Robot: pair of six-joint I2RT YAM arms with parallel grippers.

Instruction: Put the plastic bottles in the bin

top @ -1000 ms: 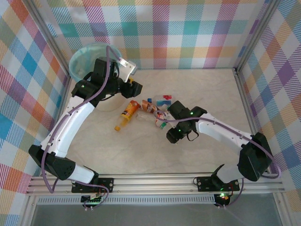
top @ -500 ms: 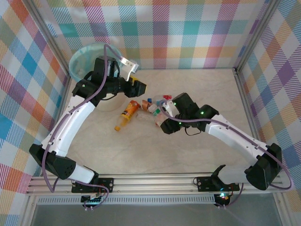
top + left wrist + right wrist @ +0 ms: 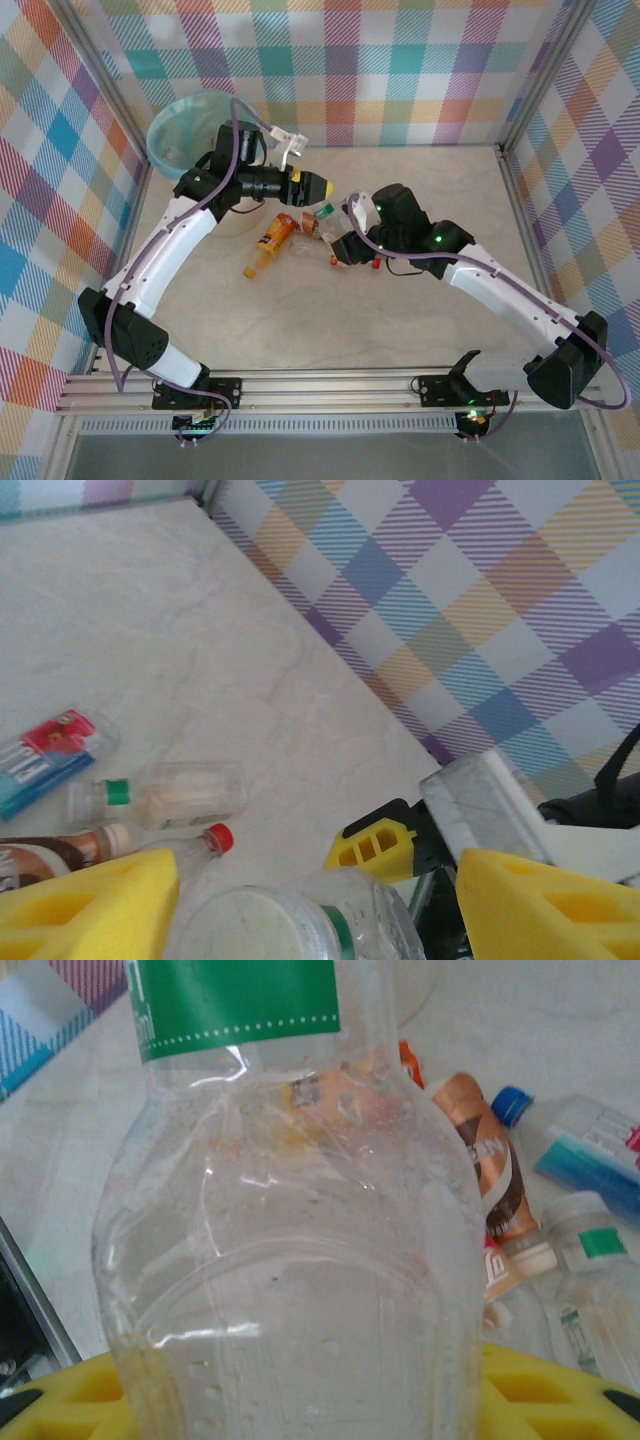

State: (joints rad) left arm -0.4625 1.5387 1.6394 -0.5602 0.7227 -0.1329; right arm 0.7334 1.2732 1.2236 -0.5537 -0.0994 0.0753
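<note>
No text is legible. The green label (image 3: 235, 1000) on the clear bottle (image 3: 300, 1290) bears only cut-off white strokes; white lettering on the brown bottle (image 3: 485, 1165) is blurred.

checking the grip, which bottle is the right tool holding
The clear bottle with the wide green label, clamped between the right tool's yellow fingers. The other bottles lie loose on the table.

Left arm (image 3: 165, 250) and right arm (image 3: 500, 290): white shells, black joints (image 3: 130, 342), purple cables (image 3: 233, 140), green lights (image 3: 436, 238). Left hand (image 3: 310, 910) and right hand (image 3: 300, 1400) wear yellow honeycomb pads (image 3: 90, 900).
</note>
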